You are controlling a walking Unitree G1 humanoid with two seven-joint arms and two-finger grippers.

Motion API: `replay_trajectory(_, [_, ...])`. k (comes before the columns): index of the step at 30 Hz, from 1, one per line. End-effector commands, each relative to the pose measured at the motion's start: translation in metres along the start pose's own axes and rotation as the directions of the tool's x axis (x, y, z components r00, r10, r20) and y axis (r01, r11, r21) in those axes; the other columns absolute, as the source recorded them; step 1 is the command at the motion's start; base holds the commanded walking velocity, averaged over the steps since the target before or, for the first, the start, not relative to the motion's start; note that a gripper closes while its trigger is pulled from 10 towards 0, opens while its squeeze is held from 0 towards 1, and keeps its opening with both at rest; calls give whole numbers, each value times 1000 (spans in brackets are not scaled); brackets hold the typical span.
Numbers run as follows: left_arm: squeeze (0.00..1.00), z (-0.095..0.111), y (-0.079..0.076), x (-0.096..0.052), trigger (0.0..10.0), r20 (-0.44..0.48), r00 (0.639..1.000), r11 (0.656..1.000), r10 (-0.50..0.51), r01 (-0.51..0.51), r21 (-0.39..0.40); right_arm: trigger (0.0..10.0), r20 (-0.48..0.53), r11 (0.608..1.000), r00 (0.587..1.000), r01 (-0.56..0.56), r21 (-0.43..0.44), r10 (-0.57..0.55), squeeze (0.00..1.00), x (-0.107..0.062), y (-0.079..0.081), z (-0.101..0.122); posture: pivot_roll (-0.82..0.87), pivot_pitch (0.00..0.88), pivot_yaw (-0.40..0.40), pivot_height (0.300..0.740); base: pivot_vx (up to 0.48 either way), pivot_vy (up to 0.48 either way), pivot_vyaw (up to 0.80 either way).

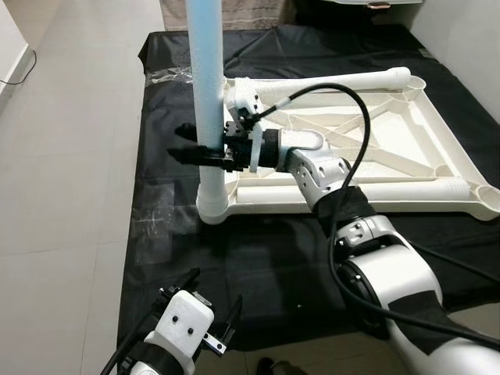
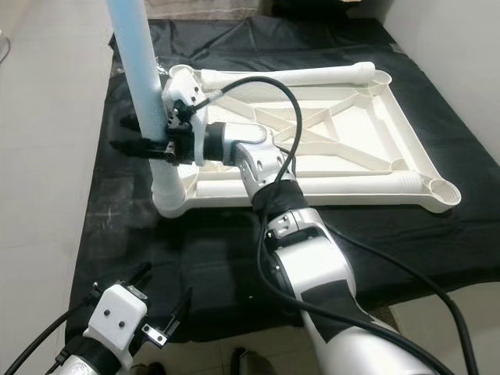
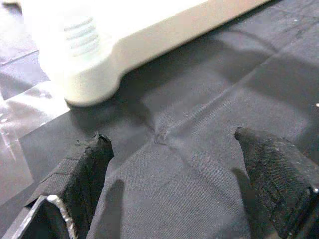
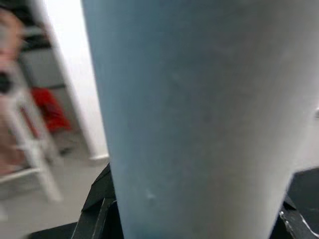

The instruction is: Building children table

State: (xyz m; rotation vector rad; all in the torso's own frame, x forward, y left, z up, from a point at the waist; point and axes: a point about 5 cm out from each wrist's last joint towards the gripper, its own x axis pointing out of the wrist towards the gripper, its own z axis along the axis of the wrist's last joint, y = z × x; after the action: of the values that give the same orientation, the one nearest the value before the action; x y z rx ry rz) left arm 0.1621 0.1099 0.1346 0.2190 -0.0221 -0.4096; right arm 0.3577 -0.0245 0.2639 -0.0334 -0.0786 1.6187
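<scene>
Leg: the light blue leg stood upright in the corner socket of the overturned white tabletop, at 9 o'clock of the frame.
Right end effector: clenched around the leg.
Left end effector: released, idle over the black cloth.
Risk: a sideways push could tilt the leg or jam the thread.

Even, bright indoor light; head views sharp.

Soft shadows are cast on the black cloth. The blue leg is blurred at close range, and the background is defocused.
</scene>
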Motion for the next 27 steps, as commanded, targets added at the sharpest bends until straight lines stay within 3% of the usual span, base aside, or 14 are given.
replay_trajectory(1, [0, -3, -3, -2, 10000, -19, 1000, 1000, -11, 11, -12, 10000, -99, 968, 989, -84, 236, 110, 0, 0, 15, -53, 59, 255, -75, 740, 0, 0, 0])
replay_trajectory(6, [0, -3, -3, -2, 10000, -19, 1000, 1000, -12, 12, -13, 10000, -89, 958, 978, -164, 236, 190, 0, -3, 22, -55, 59, 255, -75, 740, 0, 0, 0])
replay_trajectory(9, [0, -3, -3, -2, 10000, -19, 1000, 1000, -11, 11, -13, 10000, -154, 984, 982, -84, 159, 109, 0, 0, 18, -62, 59, 255, -75, 740, 0, 0, 0])
replay_trajectory(19, [0, -3, -3, -1, 10000, -18, 1000, 1000, -7, 7, -12, 10000, -291, 998, 957, -1, 57, 18, 0, 2, 21, -72, 59, 255, -75, 740, 0, 0, 0])
replay_trajectory(26, [0, -3, -2, -2, 10000, -18, 1000, 1000, -8, 8, -12, 10000, -330, 993, 940, 105, 55, -82, 0, 5, 17, -76, 56, 255, -71, 740, 0, 0, 0])
replay_trajectory(27, [0, -3, -2, -2, 10000, -18, 1000, 1000, -8, 8, -12, 10000, -337, 984, 931, 166, 59, -137, 0, 5, 15, -79, 56, 255, -71, 740, 0, 0, 0])
